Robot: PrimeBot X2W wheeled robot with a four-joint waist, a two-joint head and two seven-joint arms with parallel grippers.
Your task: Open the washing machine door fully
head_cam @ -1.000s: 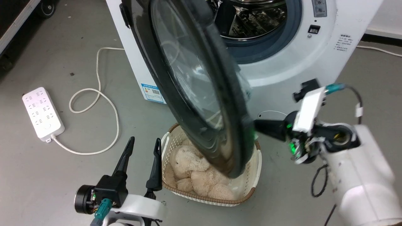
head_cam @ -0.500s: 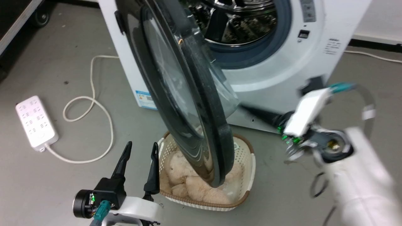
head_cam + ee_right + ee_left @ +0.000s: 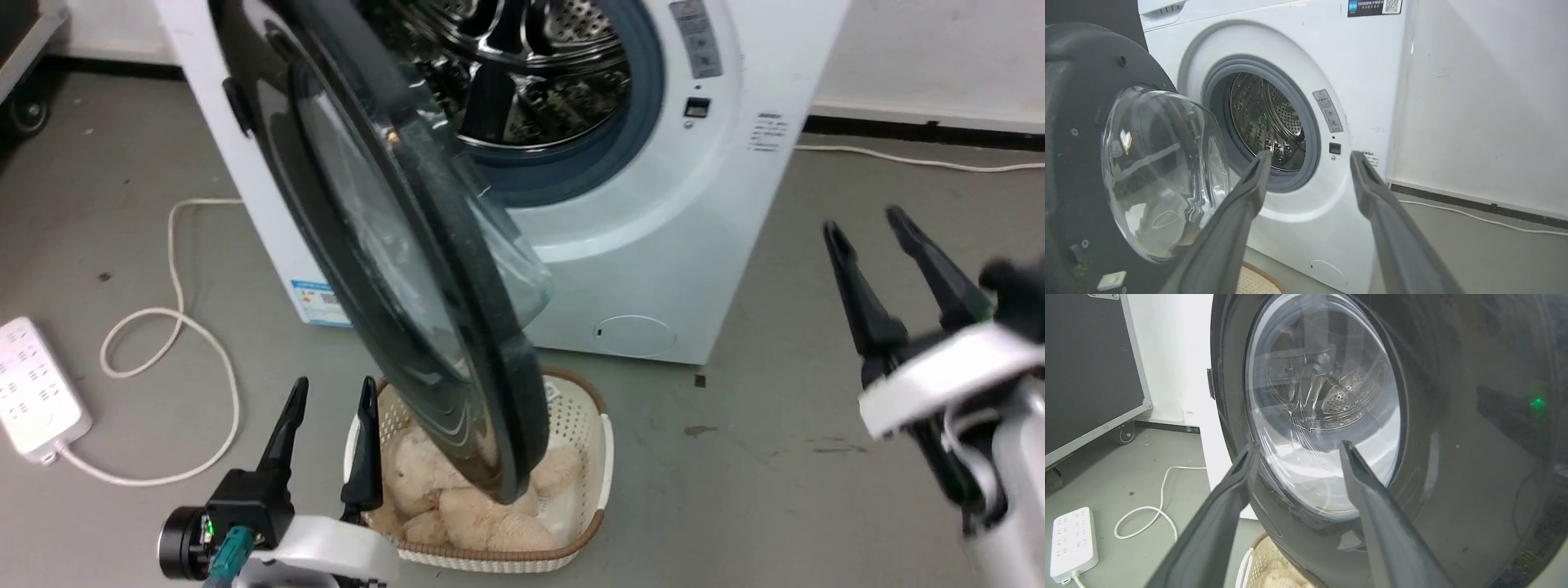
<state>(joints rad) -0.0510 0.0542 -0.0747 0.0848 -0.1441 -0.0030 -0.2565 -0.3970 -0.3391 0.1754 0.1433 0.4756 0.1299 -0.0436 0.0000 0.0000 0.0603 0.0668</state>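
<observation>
Left gripper (image 3: 335,382), jaws apart, beside basket (image 3: 605,467) under washing machine door (image 3: 367,261).

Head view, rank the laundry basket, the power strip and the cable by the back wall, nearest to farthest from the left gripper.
1. Laundry basket, right beside the left gripper.
2. Power strip, on the floor to its left.
3. Cable, far right by the wall.

left claw (image 3: 335,382) and right claw (image 3: 863,220) spread, empty
</observation>
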